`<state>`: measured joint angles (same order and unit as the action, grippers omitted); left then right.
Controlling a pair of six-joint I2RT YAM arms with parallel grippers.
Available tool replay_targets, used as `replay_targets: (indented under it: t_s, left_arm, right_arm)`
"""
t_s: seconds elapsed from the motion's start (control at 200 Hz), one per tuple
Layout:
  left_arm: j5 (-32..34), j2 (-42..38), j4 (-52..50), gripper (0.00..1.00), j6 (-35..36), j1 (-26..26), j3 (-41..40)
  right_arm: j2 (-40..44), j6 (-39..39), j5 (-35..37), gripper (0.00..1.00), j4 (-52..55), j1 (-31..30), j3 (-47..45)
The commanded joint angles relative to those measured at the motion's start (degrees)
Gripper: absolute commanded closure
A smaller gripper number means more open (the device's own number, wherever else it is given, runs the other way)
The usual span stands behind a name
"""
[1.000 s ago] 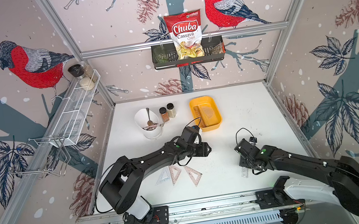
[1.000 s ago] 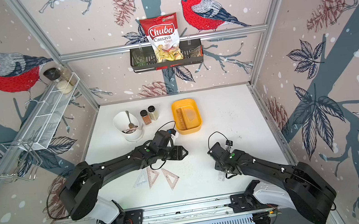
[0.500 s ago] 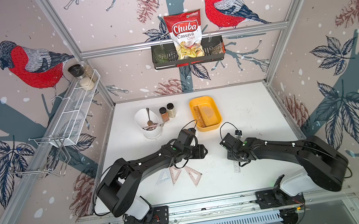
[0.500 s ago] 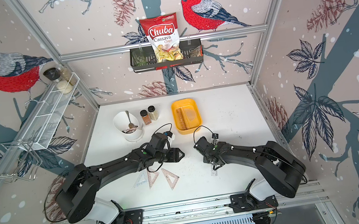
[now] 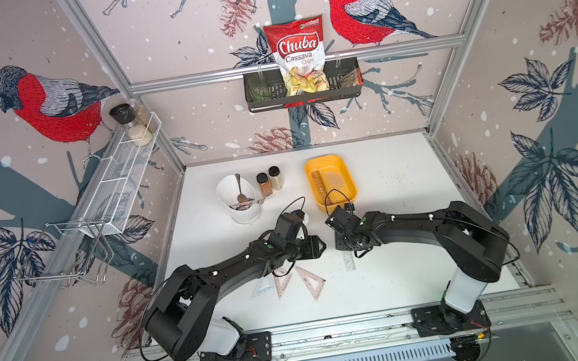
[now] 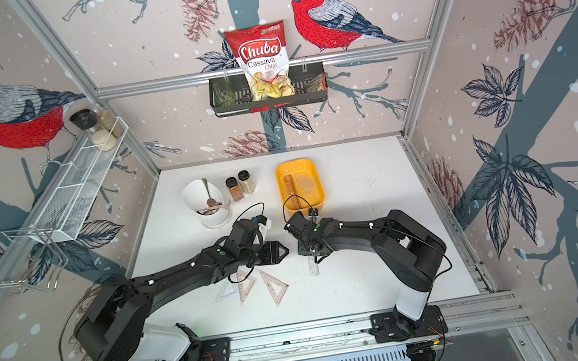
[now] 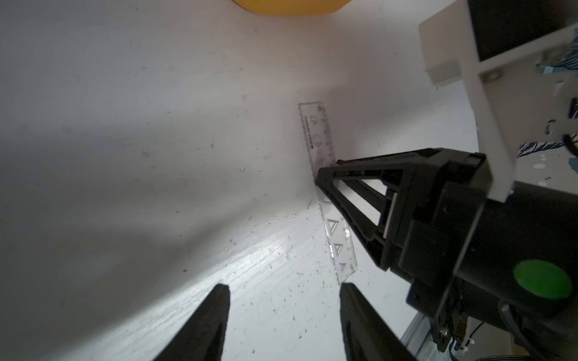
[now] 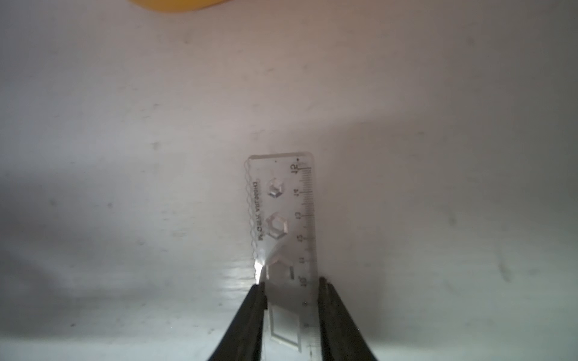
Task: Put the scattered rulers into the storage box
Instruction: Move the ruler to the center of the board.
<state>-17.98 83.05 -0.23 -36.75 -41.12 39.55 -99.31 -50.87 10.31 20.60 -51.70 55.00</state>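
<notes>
The right claw (image 8: 292, 289) pinches the clear stencil ruler (image 8: 283, 215), a finger against each long edge, where it lies flat on the table (image 5: 395, 182), between the front edge and the yellow storage box (image 5: 323, 159); the left claw (image 7: 284, 300) gapes empty alongside.

Left arm (image 5: 223, 269): reaches from lower left to frame centre.
Left gripper (image 7: 284, 286): jaws apart.
Right arm (image 5: 412, 219): reaches from lower right to centre.
Right gripper (image 8: 291, 283): pointed down, jaws pressed on clear ruler (image 8: 283, 212) edges.
</notes>
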Motion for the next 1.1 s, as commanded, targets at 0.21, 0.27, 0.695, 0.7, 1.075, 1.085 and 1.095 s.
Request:
replay_targets:
  t_s: [0.21,0.27,0.695,0.7,1.075,1.085,1.095]
  left_arm:
    - [-8.68,2.91,8.01,0.45,-4.04,0.25,-0.13]
    - [-10.43,4.06,9.77,0.48,-5.47,0.25,-0.14]
    - [-11.84,10.3,12.82,0.75,-9.73,0.25,1.27]
    - [-11.83,10.3,12.76,0.75,-9.69,0.25,1.29]
    - [-11.85,14.28,12.36,0.63,-10.05,-0.01,2.73]
    - [-11.89,14.3,12.42,0.63,-10.04,-0.01,2.79]
    - [-11.86,14.46,12.44,0.63,-10.06,-0.01,2.85]
  right_arm:
    - [5.89,9.15,-6.81,0.54,-5.38,2.0,-4.88]
    - [8.11,11.19,-8.98,0.57,-9.59,2.7,-7.26]
    - [11.59,15.28,-21.92,0.94,-29.7,9.6,-20.37]
    - [11.59,15.23,-21.96,0.94,-29.81,9.6,-20.46]
    - [11.75,14.84,-24.15,0.94,-33.75,10.79,-24.4]
    - [11.67,14.84,-24.25,0.94,-33.86,10.78,-24.48]
    - [11.7,14.84,-24.27,0.94,-33.96,10.78,-24.54]
